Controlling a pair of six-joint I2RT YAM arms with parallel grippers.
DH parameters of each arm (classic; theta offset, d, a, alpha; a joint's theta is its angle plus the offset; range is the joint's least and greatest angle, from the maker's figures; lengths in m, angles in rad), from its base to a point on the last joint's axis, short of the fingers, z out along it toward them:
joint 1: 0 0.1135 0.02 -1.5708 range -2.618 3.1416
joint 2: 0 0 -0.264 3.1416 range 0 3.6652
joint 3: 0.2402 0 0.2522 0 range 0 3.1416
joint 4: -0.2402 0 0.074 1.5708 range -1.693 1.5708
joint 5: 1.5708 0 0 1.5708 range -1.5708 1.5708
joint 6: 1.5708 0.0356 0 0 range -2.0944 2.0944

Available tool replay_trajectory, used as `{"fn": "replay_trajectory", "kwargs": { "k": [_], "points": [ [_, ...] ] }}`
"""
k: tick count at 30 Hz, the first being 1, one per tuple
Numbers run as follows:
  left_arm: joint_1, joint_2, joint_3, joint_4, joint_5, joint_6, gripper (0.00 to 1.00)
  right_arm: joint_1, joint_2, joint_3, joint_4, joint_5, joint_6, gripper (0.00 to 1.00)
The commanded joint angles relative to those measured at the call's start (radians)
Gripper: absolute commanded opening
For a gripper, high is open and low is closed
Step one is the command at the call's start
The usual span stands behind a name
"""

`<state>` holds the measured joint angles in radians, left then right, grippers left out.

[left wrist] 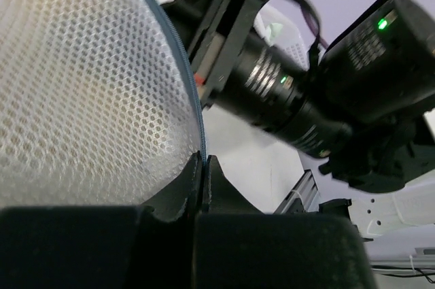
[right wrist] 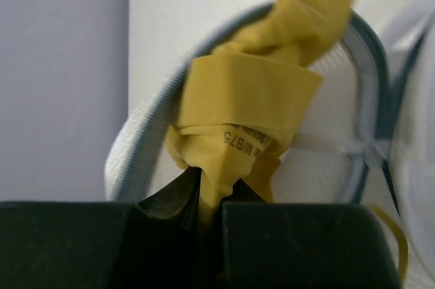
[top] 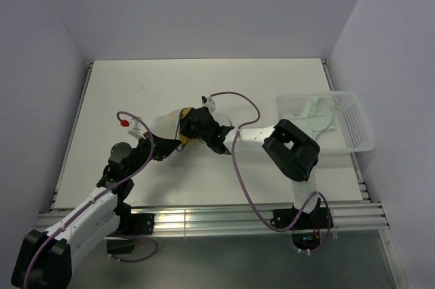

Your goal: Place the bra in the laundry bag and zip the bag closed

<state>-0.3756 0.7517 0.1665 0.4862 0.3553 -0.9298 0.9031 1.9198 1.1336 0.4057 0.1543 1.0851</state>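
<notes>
The laundry bag [top: 165,122] is white mesh with a thin dark zipper rim and lies mid-table between the two arms. In the left wrist view its mesh dome [left wrist: 81,92] fills the left side, and my left gripper [left wrist: 202,161] is shut on the rim's edge. The bra [right wrist: 248,98] is a bunched yellow fabric with a printed label. My right gripper [right wrist: 212,190] is shut on its lower fold, holding it in front of the bag's open ring [right wrist: 146,143]. From above, a bit of yellow bra [top: 183,141] shows beside the right gripper [top: 189,132] and the left gripper [top: 166,145].
A white perforated rectangular basket [top: 353,126] stands at the table's right edge with a pale item inside. The right arm's dark wrist [left wrist: 292,92] hangs close over the bag. Purple cables [top: 238,160] loop across the table's middle.
</notes>
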Motion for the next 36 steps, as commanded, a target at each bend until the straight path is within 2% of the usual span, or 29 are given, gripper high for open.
{"fn": "replay_trajectory", "kwargs": {
  "k": [1, 6, 9, 10, 11, 12, 13, 15, 16, 19, 25, 30, 31, 32, 33, 36],
  "points": [
    [-0.003, 0.017, -0.001, 0.089, 0.033, -0.029, 0.00, 0.051, 0.033, 0.012, 0.033, 0.126, 0.087, 0.00],
    [-0.003, 0.029, -0.061, 0.183, 0.016, -0.130, 0.01, 0.056, 0.009, -0.032, 0.010, 0.198, 0.032, 0.00],
    [-0.002, -0.015, -0.067, 0.100, -0.064, -0.127, 0.04, 0.059, -0.015, -0.049, -0.004, 0.192, -0.057, 0.09],
    [-0.002, -0.028, -0.061, 0.086, -0.084, -0.127, 0.05, 0.057, -0.018, -0.044, -0.030, 0.191, -0.097, 0.16],
    [-0.002, -0.041, -0.055, 0.074, -0.114, -0.130, 0.07, 0.053, -0.030, -0.041, -0.045, 0.182, -0.129, 0.31],
    [-0.002, -0.072, -0.047, 0.059, -0.131, -0.129, 0.10, 0.049, -0.036, -0.035, -0.070, 0.160, -0.154, 0.40],
    [-0.002, -0.087, -0.032, 0.011, -0.151, -0.129, 0.12, 0.040, -0.047, -0.032, -0.097, 0.157, -0.190, 0.54],
    [-0.002, -0.130, -0.019, -0.047, -0.212, -0.130, 0.21, 0.028, -0.079, -0.020, -0.146, 0.142, -0.238, 0.69],
    [-0.002, -0.140, -0.012, -0.092, -0.228, -0.127, 0.25, 0.022, -0.088, -0.012, -0.172, 0.119, -0.284, 0.81],
    [-0.002, -0.164, -0.004, -0.138, -0.266, -0.113, 0.34, 0.011, -0.136, 0.005, -0.246, 0.087, -0.370, 0.92],
    [-0.002, -0.164, 0.001, -0.193, -0.309, -0.099, 0.34, -0.026, -0.244, -0.024, -0.317, -0.057, -0.444, 0.93],
    [-0.002, -0.141, 0.024, -0.205, -0.306, -0.063, 0.26, -0.119, -0.373, -0.118, -0.329, -0.121, -0.471, 0.93],
    [-0.002, -0.137, 0.045, -0.216, -0.309, -0.052, 0.29, -0.159, -0.392, -0.151, -0.343, -0.113, -0.488, 0.91],
    [-0.002, -0.127, 0.056, -0.225, -0.306, -0.028, 0.38, -0.174, -0.425, -0.170, -0.372, -0.078, -0.501, 0.91],
    [-0.002, -0.126, 0.068, -0.236, -0.300, -0.009, 0.43, -0.188, -0.442, -0.190, -0.387, -0.061, -0.513, 0.90],
    [-0.002, -0.129, 0.145, -0.285, -0.305, 0.068, 0.57, -0.237, -0.488, -0.283, -0.423, -0.004, -0.537, 0.78]
  ]
}}
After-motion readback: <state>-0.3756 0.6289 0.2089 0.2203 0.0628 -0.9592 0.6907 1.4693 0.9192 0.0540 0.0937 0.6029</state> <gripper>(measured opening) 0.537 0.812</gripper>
